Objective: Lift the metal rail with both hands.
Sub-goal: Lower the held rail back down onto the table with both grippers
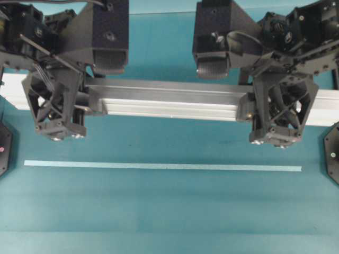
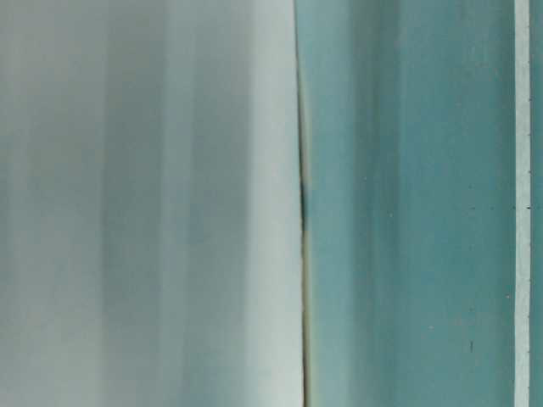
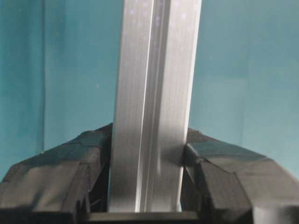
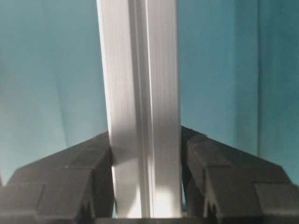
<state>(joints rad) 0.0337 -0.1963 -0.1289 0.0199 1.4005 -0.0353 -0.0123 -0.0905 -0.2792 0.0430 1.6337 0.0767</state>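
The metal rail, a long grooved silver bar, runs across almost the whole width of the overhead view. My left gripper is shut on it near its left end and my right gripper near its right end. In the left wrist view the rail runs up the frame, and the left gripper has both black fingers pressed to its sides. The right wrist view shows the same: the rail clamped in the right gripper. Both rail ends stick out past the arms.
A thin pale tape strip lies on the teal table in front of the rail and parallel to it. Black bases sit at the left and right edges. The table-level view is a blur of pale grey and teal.
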